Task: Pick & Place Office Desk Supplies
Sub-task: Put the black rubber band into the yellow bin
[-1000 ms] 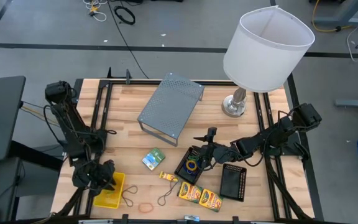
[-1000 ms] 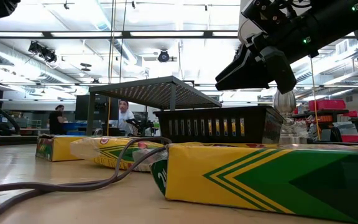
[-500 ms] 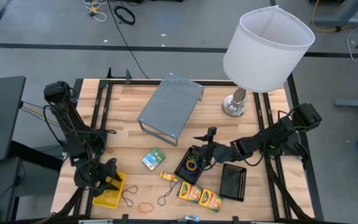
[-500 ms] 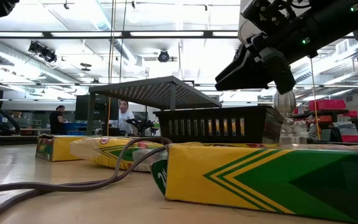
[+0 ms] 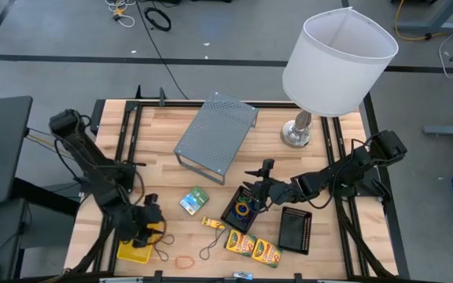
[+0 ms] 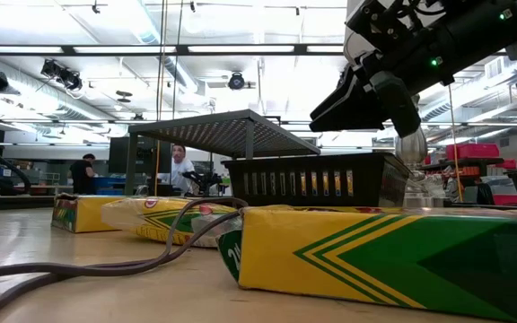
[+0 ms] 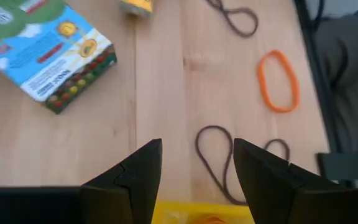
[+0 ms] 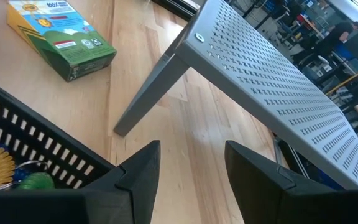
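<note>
Left hand (image 5: 149, 222) now further right above yellow basket (image 5: 136, 250), apparently empty.

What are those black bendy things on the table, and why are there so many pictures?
They are two robot arms. Each ends in an end effector, a two-fingered pincher. Four cameras took pictures at once: one looks down from above, one sits low at table height, and one rides on each wrist.

The left end effector hangs open over the yellow basket, near some rubber bands. The right end effector hangs open over a black tray with colourful bits inside. Neither one holds anything.

Also on the wooden table: yellow-green crayon boxes, a small green packet, a second black tray, a grey metal stand and a big white lamp.
</note>
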Robot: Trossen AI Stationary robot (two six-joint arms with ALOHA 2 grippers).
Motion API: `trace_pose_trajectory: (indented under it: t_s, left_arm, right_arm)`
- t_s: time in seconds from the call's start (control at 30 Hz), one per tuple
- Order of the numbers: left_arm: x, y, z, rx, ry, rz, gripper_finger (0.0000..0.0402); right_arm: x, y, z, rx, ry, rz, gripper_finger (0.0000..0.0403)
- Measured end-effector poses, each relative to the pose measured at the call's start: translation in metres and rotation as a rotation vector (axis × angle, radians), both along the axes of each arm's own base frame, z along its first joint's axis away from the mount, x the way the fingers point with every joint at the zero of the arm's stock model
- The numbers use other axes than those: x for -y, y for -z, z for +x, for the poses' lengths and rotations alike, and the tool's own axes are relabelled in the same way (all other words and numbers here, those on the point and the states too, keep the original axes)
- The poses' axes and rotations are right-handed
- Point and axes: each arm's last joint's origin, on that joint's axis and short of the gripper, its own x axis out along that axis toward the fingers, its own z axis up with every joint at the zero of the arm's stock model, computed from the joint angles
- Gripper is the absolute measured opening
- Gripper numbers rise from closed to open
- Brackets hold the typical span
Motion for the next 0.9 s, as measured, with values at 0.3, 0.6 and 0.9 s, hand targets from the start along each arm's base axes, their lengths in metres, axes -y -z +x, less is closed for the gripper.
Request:
trace_pose_trajectory:
  t_s: [0.3, 0.6, 0.9]
  left_arm:
    - [0.012, 0.018, 0.038, -0.157, 0.067, 0.094, 0.0203]
    - [0.02, 0.045, 0.051, -0.292, 0.131, 0.14, 0.0203]
    - [0.025, 0.058, 0.059, -0.273, 0.09, 0.227, 0.0184]
  right_arm:
    - [0.0, 0.001, 0.0, -0.006, 0.0, -0.002, 0.0188]
    - [0.0, 0.001, 0.0, -0.011, 0.0, -0.004, 0.0188]
    - [0.0, 0.001, 0.0, -0.011, 0.0, -0.004, 0.0188]
